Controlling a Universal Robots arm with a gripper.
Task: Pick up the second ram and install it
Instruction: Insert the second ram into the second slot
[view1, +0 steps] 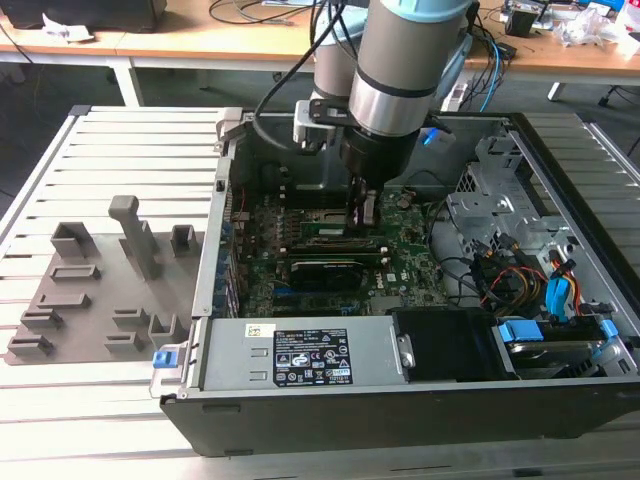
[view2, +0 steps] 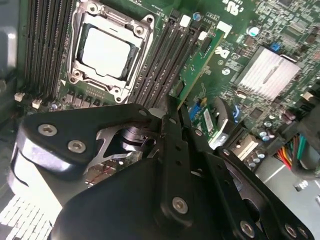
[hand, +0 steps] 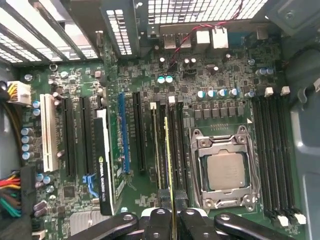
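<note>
Slatted metal bench carrying an opened computer case, with wooden desks and cables behind. On the bench, at the exterior view's left, lies a grey fixture plate with raised blocks.

Arm pose: the arm descends nearly vertically into the case, wrist pointing straight down over the motherboard. The gripper stands low over the memory slots, just beside the CPU socket.

Gripper state: in both wrist views the black fingers are closed together on the middle of the second ram, clamping the stick between them.

Task object: the second ram is a long, thin green board seen edge-on in the first wrist view, appearing as a narrow yellow-green line. It is held on edge above the black slots in the bank between the CPU socket and the expansion slots, not yet seated. In the second wrist view its green face runs away from the fingers toward white slot latches.

A black rectangular card stands in an expansion slot nearby.
</note>
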